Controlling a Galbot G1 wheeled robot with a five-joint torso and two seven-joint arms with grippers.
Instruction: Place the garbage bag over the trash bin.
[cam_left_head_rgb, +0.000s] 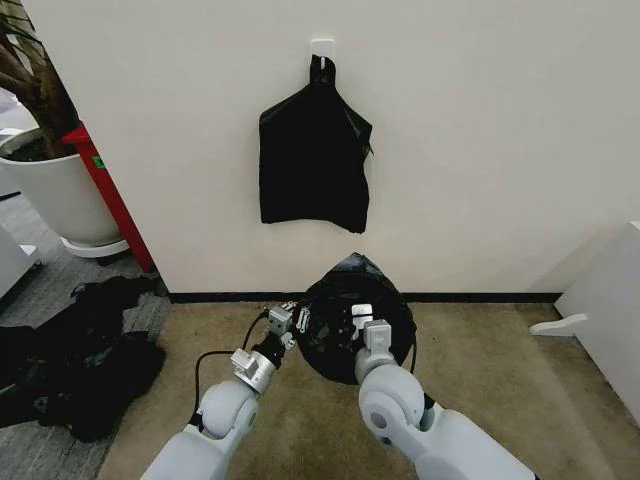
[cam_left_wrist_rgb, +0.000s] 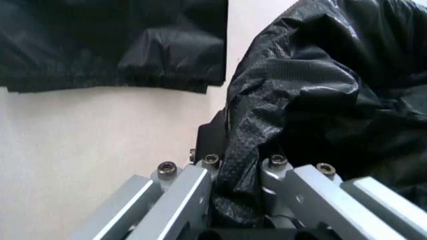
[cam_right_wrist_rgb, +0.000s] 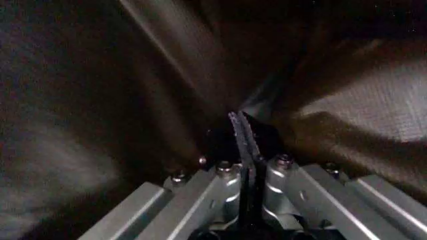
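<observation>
Head view, nearest first: both arms reach forward over the brown floor (cam_left_head_rgb: 480, 360) to the garbage bag (cam_left_head_rgb: 358, 315), glossy black and held up off the floor. I judge that the trash bin is not inside it, since no cream plastic is visible. The left gripper (cam_left_head_rgb: 290, 320) is at the bag's left edge; the right gripper (cam_left_head_rgb: 365, 325) is inside its open mouth.

In the left wrist view, the left fingers (cam_left_wrist_rgb: 193, 187) are partly closed with a fold of bag film pinched between them. The right fingers (cam_right_wrist_rgb: 243, 135) are shut on nothing, inside the bag.

The step appears to be opening the bag: the right gripper spreads the film from inside. Next, the edges need drawing over the bin and evenly round the rim without tearing.

Farther off, a flat black bundle (cam_left_head_rgb: 312, 160) hangs on the wall.
</observation>
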